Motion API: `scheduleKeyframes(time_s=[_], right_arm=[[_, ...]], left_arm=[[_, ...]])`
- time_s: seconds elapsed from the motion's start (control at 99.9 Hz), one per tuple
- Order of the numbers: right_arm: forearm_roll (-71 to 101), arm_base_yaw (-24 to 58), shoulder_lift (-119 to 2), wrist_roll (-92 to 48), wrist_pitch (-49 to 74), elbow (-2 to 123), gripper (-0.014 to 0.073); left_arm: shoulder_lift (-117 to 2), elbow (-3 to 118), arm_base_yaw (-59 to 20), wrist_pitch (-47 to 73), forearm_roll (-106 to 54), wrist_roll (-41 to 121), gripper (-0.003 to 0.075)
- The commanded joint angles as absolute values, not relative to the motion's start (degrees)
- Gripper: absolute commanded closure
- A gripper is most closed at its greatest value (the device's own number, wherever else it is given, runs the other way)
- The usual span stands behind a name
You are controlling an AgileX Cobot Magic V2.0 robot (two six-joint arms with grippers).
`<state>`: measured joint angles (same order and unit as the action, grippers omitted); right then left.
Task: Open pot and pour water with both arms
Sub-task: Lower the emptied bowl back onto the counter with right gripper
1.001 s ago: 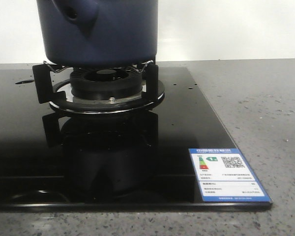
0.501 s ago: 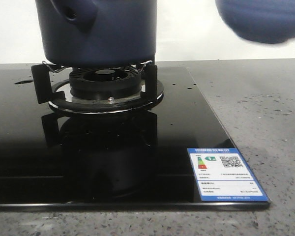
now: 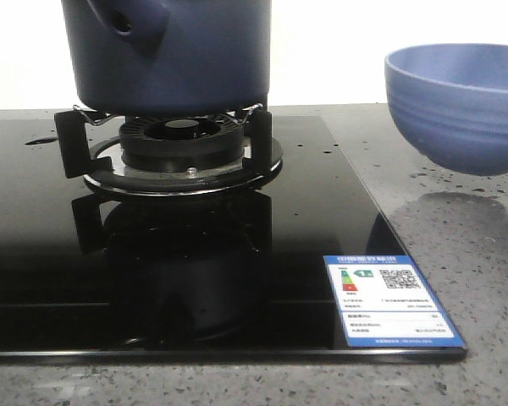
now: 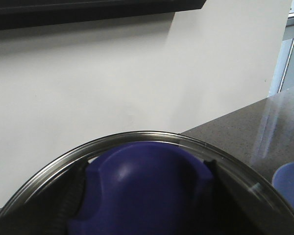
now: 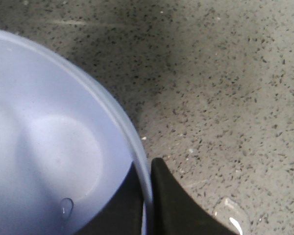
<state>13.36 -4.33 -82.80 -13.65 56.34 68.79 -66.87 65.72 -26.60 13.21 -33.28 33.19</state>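
Note:
The dark navy pot (image 3: 173, 51) sits on the burner stand (image 3: 182, 148), its stub handle (image 3: 127, 21) pointing front-left; its top is cut off by the frame. In the left wrist view my left gripper (image 4: 144, 188) is shut on the blue knob (image 4: 147, 191) of a glass lid (image 4: 137, 136) with a metal rim. My right gripper (image 5: 148, 196) pinches the rim of the periwinkle bowl (image 5: 49, 147), one finger inside and one outside. The bowl (image 3: 461, 101) hangs upright above the counter at the right. Neither gripper shows in the front view.
The black glass hob (image 3: 195, 279) carries a blue energy label (image 3: 389, 300) at its front right corner. Grey speckled counter (image 3: 457, 254) lies to the right, with wet spots under the bowl. A water drop (image 5: 65, 206) clings inside the bowl. A white wall stands behind.
The bowl has come down from the upper right into full view and now hangs lower over the counter. The pot has not moved.

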Motion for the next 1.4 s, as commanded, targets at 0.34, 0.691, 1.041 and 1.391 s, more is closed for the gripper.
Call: scheduleKeyframes(time_s=[0.34, 0.691, 1.041, 1.391], right_arm=[[13.8, -4.7, -84.3, -13.7, 53.1, 69.5, 0.0634], [13.8, -4.7, -82.5, -14.0, 58.0, 74.4, 0.0098], [15.5, -4.7, -68.5, -14.0, 59.6, 79.0, 0.009], [15.5, -4.7, -58.7, -14.0, 60.8, 78.7, 0.009]], left_arm=[[-65.5, 68.0, -27.2, 7.7, -34.2, 33.2, 0.0312], [-65.7, 68.0, -27.2, 7.7, -34.3, 33.2, 0.0312], [-70.9, 68.0, -28.2, 6.6, -36.0, 33.3, 0.0312], [-78.6, 68.0, -32.3, -3.5, -35.5, 34.6, 0.0312]])
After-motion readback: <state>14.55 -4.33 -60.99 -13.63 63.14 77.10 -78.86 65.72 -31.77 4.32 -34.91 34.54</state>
